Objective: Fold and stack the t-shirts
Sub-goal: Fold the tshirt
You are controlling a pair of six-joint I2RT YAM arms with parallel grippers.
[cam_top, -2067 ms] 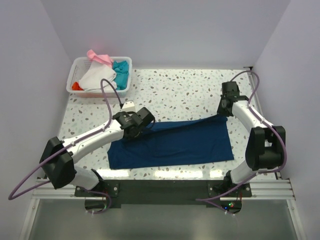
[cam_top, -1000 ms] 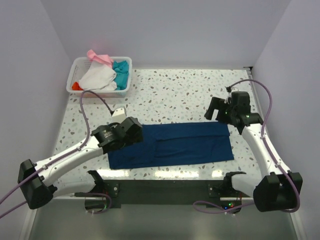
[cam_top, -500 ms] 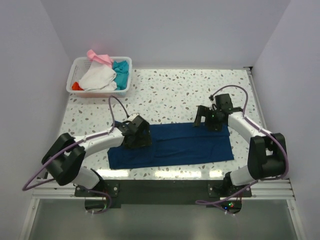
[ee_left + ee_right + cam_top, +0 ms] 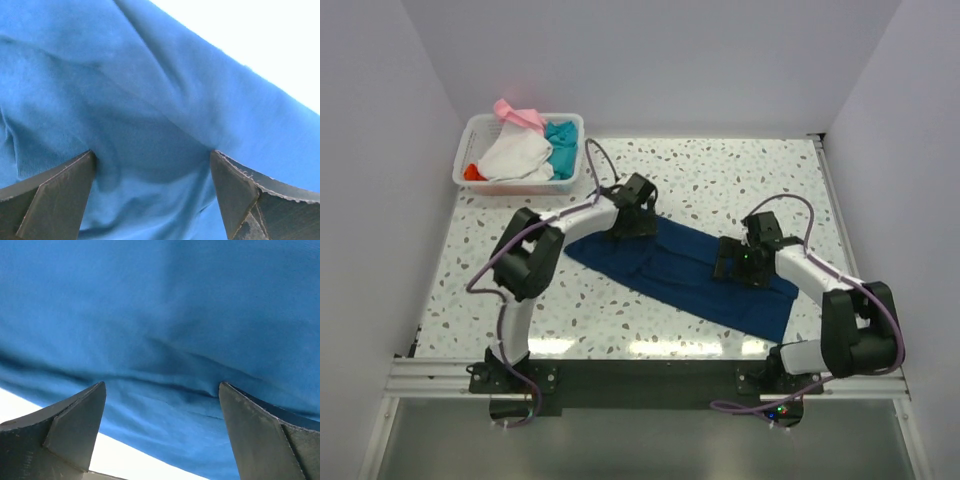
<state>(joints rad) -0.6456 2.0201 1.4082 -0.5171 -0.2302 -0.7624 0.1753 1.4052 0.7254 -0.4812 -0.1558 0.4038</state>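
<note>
Pressing navy t-shirt (image 4: 685, 275), left gripper (image 4: 152, 170) and right gripper (image 4: 162, 395) splayed, basket (image 4: 520, 184) of tees (image 4: 515, 155) behind.

navy t-shirt (image 4: 680, 275) swung diagonal, left arm (image 4: 575, 213) reaching farther back

Looking down from above, the left gripper (image 4: 636, 222) and right gripper (image 4: 733, 262) hide their own fingertips and the patches of crumpled dark navy-blue cloth t-shirt (image 4: 670, 275) beneath them. In both wrist views that cloth runs off every edge. In the white plastic basket (image 4: 470, 135), the orange-red tee (image 4: 471, 172) shows only a corner.
</note>
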